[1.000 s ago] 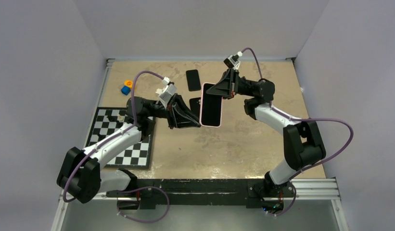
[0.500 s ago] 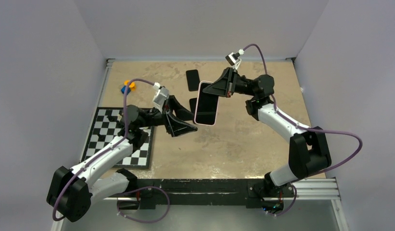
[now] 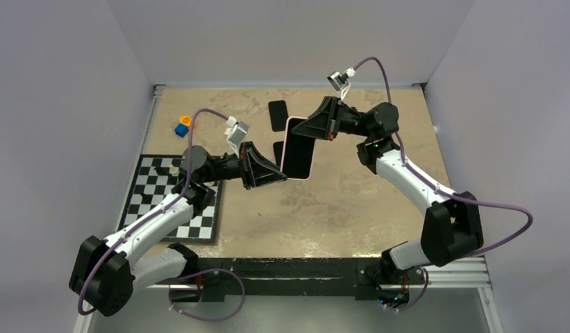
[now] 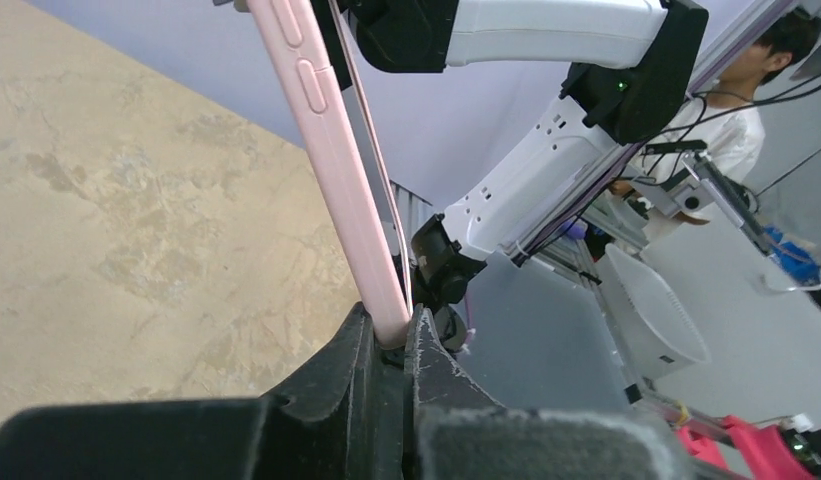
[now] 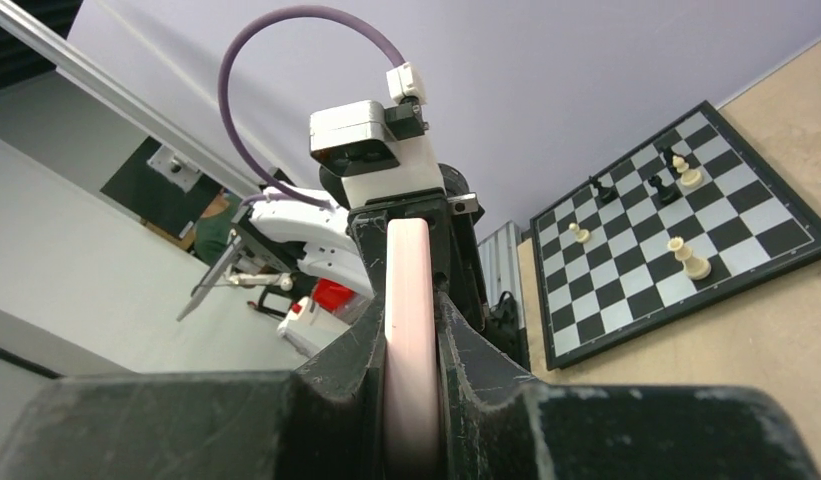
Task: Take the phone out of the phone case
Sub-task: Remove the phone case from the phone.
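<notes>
At my far left a chessboard (image 3: 172, 201) lies on the worktop (image 3: 351, 208) with a few pieces standing on it, and a small blue block (image 3: 180, 130) sits beyond its far edge. My left pincer (image 3: 282, 177) is clamped on the lower corner of the pink phone case (image 4: 329, 150) — in my wrist view its fingers (image 4: 354, 352) press tight against both sides of the case's end. The phone (image 3: 300, 151) is in the case, its dark screen turned toward the overhead camera, and the pair is held up off the worktop near the middle. A dark flat slab (image 3: 278, 115) lies on the worktop just behind it. My right pincer (image 3: 297, 129) grips the case's upper end — its fingers (image 5: 468, 345) are closed on the pink edge.
</notes>
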You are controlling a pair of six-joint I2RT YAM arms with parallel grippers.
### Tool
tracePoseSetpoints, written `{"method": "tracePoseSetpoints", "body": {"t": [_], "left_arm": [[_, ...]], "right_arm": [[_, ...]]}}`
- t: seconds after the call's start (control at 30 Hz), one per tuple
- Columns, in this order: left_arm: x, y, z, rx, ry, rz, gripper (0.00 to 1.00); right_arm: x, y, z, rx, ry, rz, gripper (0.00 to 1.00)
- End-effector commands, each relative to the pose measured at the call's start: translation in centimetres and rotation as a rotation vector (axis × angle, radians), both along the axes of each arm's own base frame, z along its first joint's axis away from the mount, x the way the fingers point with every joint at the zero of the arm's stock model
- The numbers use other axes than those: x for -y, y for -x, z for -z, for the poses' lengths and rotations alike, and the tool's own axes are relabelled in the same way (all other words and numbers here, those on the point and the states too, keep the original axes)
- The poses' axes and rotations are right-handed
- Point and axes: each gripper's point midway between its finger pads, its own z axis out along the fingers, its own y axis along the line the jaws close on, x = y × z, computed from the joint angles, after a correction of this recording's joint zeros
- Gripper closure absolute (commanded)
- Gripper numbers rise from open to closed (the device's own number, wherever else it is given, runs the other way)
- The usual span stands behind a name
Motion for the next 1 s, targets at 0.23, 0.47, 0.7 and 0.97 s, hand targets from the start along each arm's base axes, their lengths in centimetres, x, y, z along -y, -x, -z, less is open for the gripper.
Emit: {"method": "tracePoseSetpoints", "body": {"t": [0.23, 0.47, 0.7, 0.97], "left_arm": [[0.7, 1.2, -5.8, 0.656, 0.025, 0.172, 1.0], [1.7, -0.9, -5.4, 0.705, -0.026, 0.183, 1.0], [1.7, -3.7, -5.2, 0.719, -0.058, 0.028, 1.0], [0.9, -6.4, -4.7, 0.58, -0.091, -0.19, 1.0]], "right_arm": [[0.0, 0.2, -1.2, -0.203, -0.101, -0.063, 1.0], [0.8, 1.8, -2.3, -0.276, -0.212, -0.151, 1.0], [0.7, 1.9, -2.3, -0.295, -0.221, -0.133, 1.0], [-0.1, 1.4, -2.5, -0.23, -0.21, -0.067, 1.0]]}}
